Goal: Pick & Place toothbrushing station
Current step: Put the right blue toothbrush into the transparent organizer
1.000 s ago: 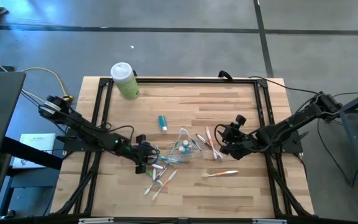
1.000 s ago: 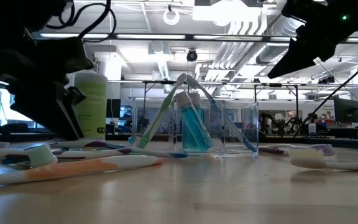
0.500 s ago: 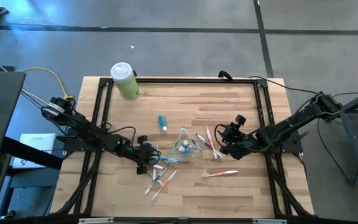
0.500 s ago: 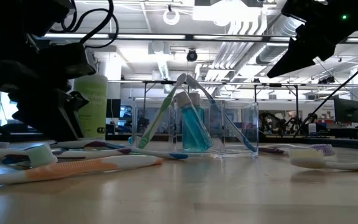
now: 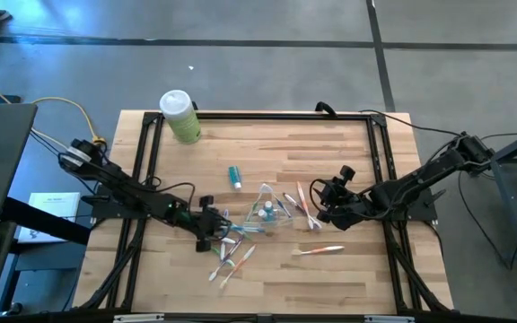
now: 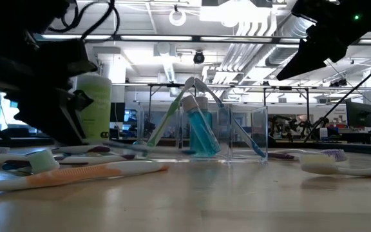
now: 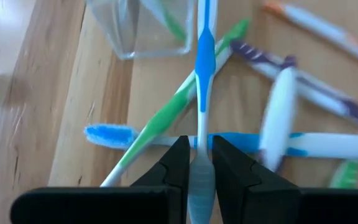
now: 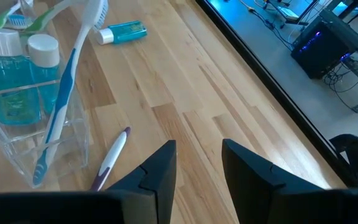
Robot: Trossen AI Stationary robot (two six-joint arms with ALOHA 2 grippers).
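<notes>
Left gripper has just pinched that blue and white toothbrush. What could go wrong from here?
The left gripper holds only the tail end of the blue and white toothbrush, so it might pivot or slip when lifted. A green toothbrush crosses beside it and could get dragged. The brush's far end reaches the clear cup, which may be nudged.

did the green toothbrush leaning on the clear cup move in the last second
No. In the low view the green toothbrush still leans the same way against the clear cup, while the left hand grips a blue-and-white toothbrush.
</notes>
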